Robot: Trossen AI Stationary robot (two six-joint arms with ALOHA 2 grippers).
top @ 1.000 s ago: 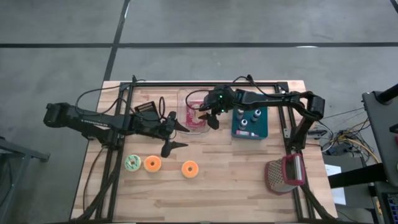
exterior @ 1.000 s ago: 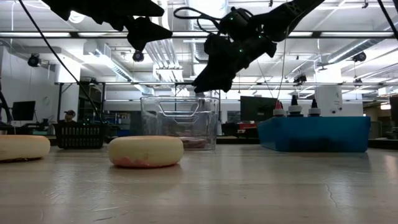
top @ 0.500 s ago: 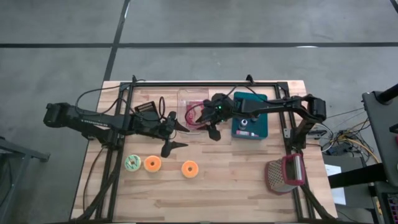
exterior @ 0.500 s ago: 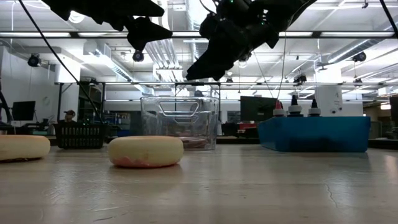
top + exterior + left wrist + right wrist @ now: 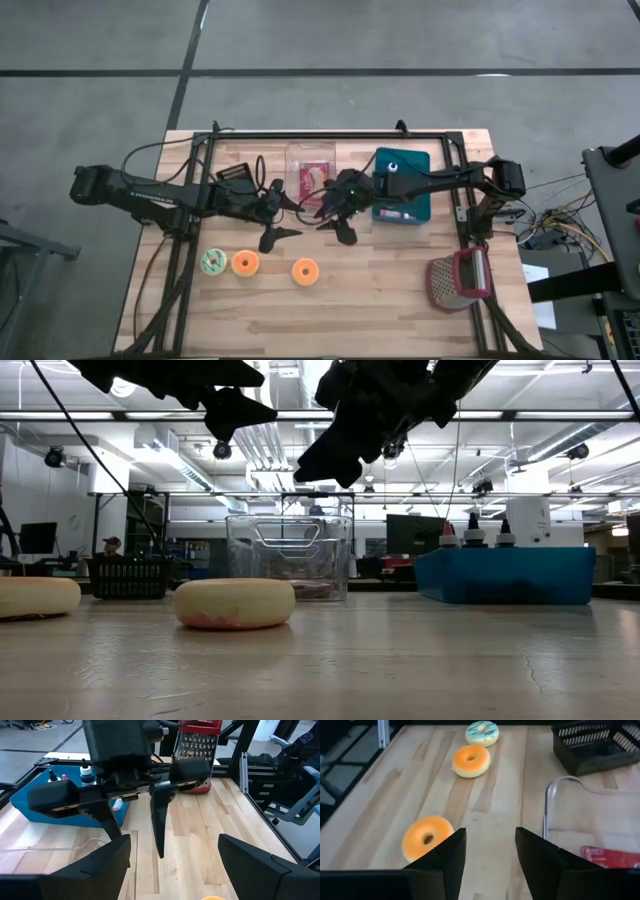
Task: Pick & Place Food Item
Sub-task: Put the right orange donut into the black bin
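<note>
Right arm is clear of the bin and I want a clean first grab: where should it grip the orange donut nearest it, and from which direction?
Come straight down on the nearest orange donut; it lies flat on the table, hole up, standing apart from the others. Put one finger of the right gripper in the hole and one outside, pinching the ring wall. The open jaws look wide enough for this.

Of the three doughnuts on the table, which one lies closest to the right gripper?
The orange doughnut lying alone, apart from the other two. The right gripper hangs just beyond it, while the second orange doughnut and the green-iced doughnut sit farther off, side by side.
</note>
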